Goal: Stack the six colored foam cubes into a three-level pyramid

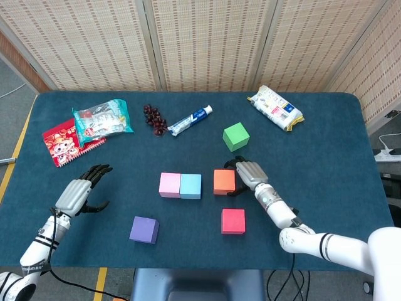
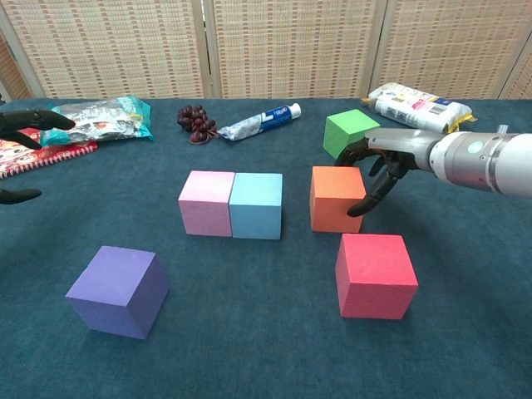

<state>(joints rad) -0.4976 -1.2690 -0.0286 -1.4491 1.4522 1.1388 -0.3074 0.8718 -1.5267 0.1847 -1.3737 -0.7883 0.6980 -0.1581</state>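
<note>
On the blue worktop, the left hand hovers at the left with its fingers spread and holding nothing, near a red packet whose writing is too small to read. The purple cube sits near-left, the pink cube and cyan cube touch side by side at centre, the orange cube stands just right of them, the red cube nearer, and the green cube farther. The right hand curls its fingers against the orange cube's right side.

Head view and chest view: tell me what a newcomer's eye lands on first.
First, the bright foam cubes on the dark blue table: the pink cube and light blue cube sit touching side by side at the centre. Next, the right hand reaches against the right side of the orange cube. The left hand hovers open at the far left, holding nothing.
</note>
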